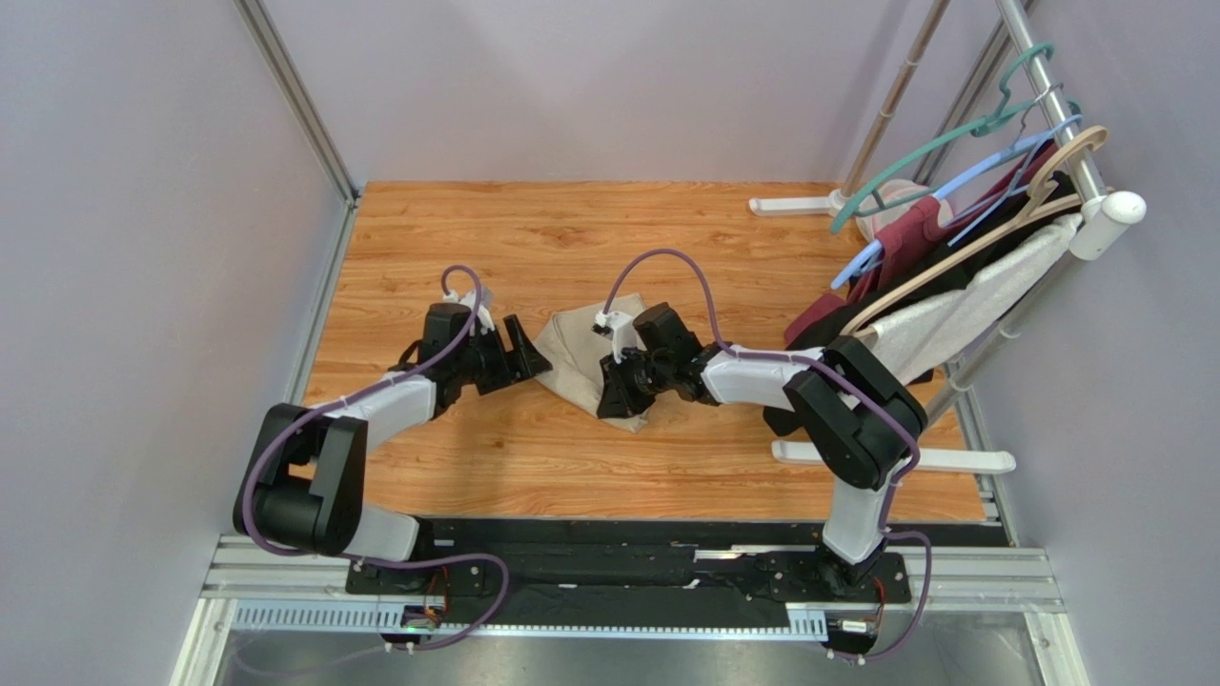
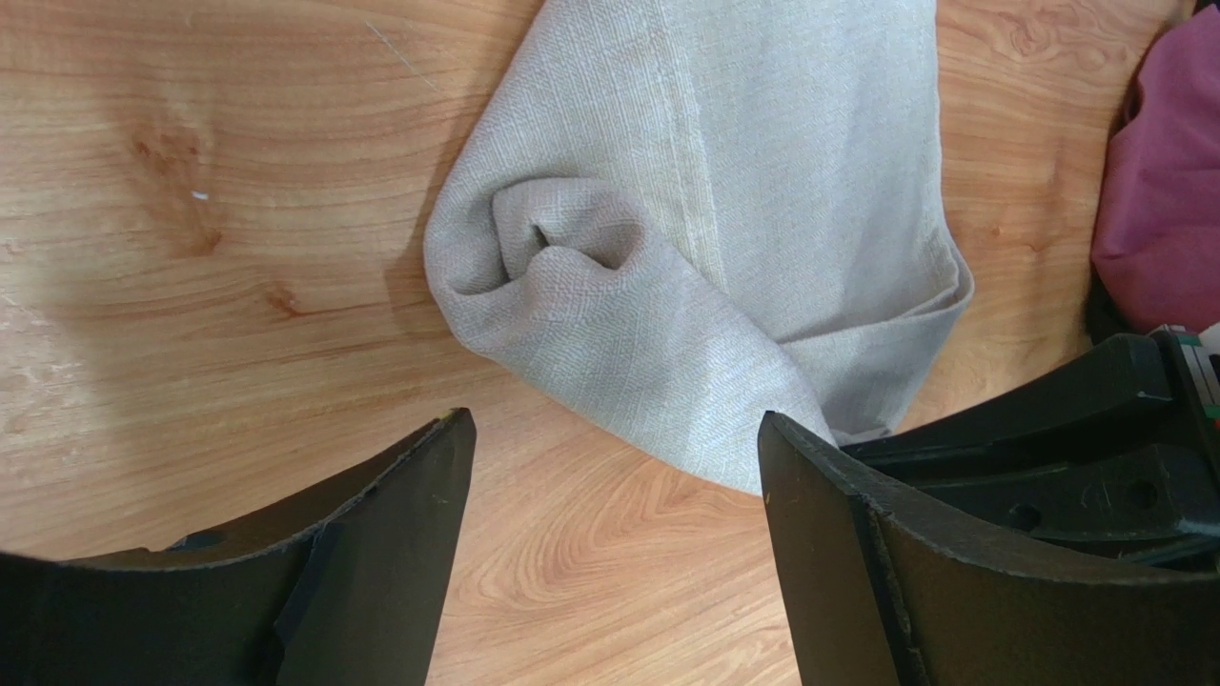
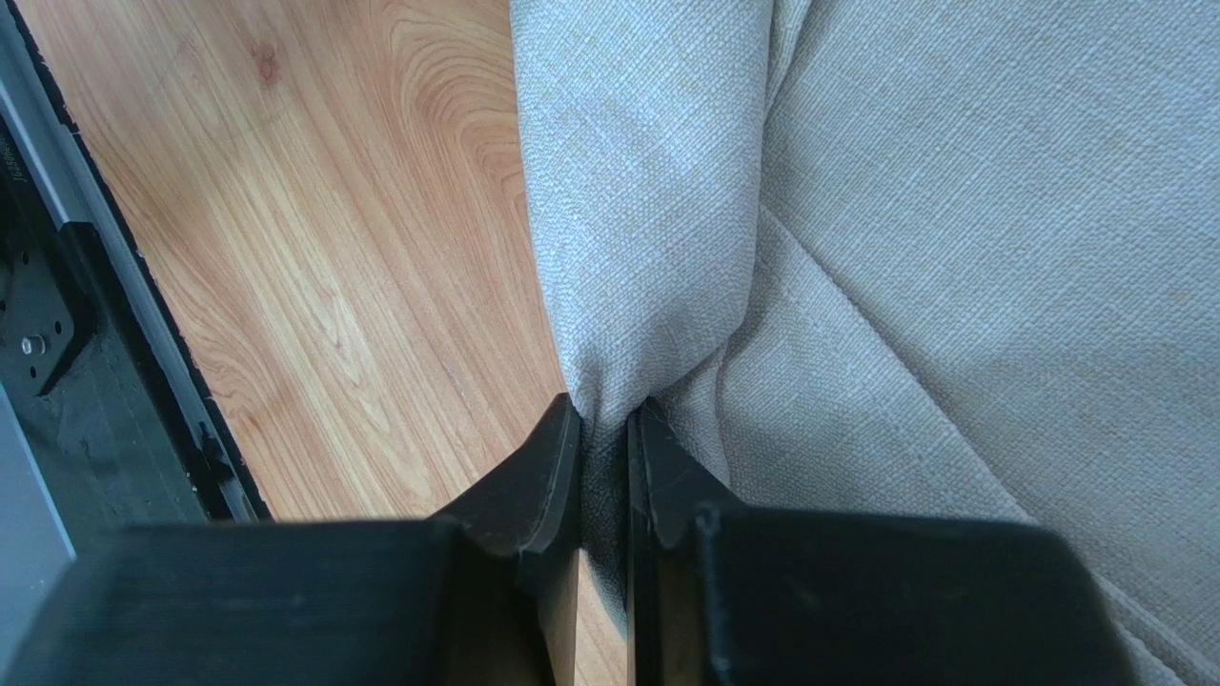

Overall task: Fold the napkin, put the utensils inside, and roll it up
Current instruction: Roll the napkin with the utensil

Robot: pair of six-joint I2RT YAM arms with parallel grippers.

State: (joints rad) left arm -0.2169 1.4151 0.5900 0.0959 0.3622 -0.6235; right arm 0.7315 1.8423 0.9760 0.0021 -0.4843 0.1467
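Right wrist shows right jaws pinching the napkin (image 3: 931, 257), left wrist shows left jaws open and empty: likely mid-fold, next laying it flat.

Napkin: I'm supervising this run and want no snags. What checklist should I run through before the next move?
1. Right hand grips napkin: ok, cloth pinched in its closed jaws.
2. Left hand free: ok, open, nothing between its jaws.
3. Napkin lying flat: not ok, bunched and creased.
4. Utensils located: cannot tell, none shows in any view.
5. Right arm clear of hanging garments: cannot tell, they overlap from above.
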